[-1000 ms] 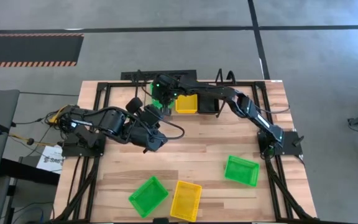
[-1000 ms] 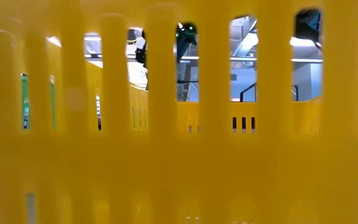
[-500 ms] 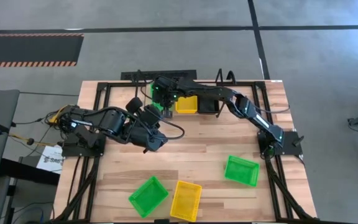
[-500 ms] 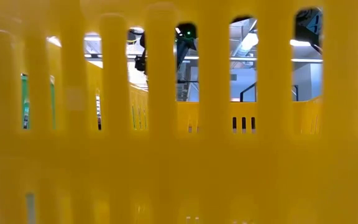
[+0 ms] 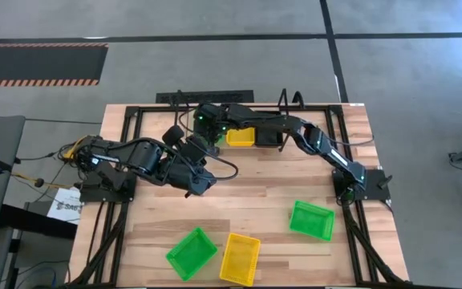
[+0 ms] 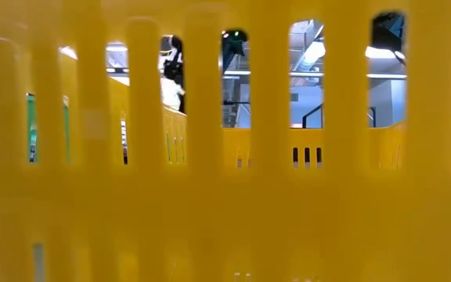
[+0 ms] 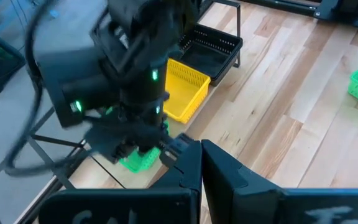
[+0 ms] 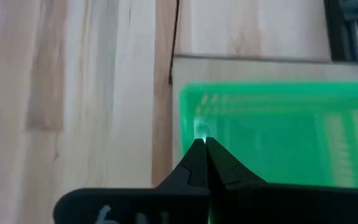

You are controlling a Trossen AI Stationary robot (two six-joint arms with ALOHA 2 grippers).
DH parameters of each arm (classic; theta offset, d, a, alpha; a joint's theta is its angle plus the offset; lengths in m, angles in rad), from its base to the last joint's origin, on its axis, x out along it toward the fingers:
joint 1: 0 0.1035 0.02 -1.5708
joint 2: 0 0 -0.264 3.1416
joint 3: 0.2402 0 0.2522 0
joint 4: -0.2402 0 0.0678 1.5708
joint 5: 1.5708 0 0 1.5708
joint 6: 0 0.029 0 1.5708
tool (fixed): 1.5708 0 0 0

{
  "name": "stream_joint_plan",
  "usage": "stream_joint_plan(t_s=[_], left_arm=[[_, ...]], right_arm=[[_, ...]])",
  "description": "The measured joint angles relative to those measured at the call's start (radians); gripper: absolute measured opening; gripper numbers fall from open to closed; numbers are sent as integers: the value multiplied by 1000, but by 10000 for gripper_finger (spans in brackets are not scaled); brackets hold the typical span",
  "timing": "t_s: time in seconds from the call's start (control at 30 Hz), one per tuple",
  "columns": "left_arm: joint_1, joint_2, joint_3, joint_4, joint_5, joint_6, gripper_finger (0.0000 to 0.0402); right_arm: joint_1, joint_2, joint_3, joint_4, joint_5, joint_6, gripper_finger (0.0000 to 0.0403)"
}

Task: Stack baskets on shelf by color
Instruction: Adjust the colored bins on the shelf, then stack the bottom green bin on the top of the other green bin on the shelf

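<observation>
- The left gripper (image 5: 203,183) rests over the bare wooden table (image 5: 247,205) left of centre, its two dark fingers pressed together on nothing; this arm waits.
- Toward the near edge lies a bright green rectangular plastic mesh basket (image 5: 191,252), and just beside it on its right a yellow plastic mesh basket (image 5: 240,258), which stands so close to the low camera that it fills that view.
- At the far edge stands the low black thin-wire shelf (image 5: 281,103). The right gripper (image 8: 204,163), reaching across from the right side of the table, sits at the shelf's left end, its fingers closed on nothing, just over another bright green mesh basket (image 8: 284,134).
- From the left wrist view that green basket (image 7: 140,158) sits in the shelf's left end.
- Next along the shelf sits a second yellow mesh basket (image 7: 185,87), then a black mesh basket (image 7: 210,50) at the right end.
- A third green mesh basket (image 5: 311,220) lies loose on the table's right side.
- Judgement: a green basket already sits in the shelf's left bay. The next move likely calls for drawing the right arm back from the shelf and fetching one of the loose green baskets to nest on top.
</observation>
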Motion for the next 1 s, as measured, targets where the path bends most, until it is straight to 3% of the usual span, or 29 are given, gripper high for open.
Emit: stream_joint_plan(t_s=[0.13, 0.37, 0.5, 0.63, 0.83, 1.0], left_arm=[[0, 0, 0, 0, 30, 3, 0], [0, -6, -40, 0, 206, 80, 0], [-8, -51, -227, 0, 346, 61, 0], [-45, -142, -510, 18, 439, -74, 0], [-100, -298, -861, 343, 611, -403, 0], [-148, -322, -975, 537, 655, -610, 0]], right_arm=[[-18, -104, 0, -206, 6, -4, 0], [-62, -319, 0, -658, 15, 31, 0], [-69, -488, -34, -670, 30, 87, 0], [-54, -649, -35, -671, 39, 185, 0], [26, -822, -36, -670, 112, 318, 0], [98, -886, -36, -672, 190, 416, 0]])
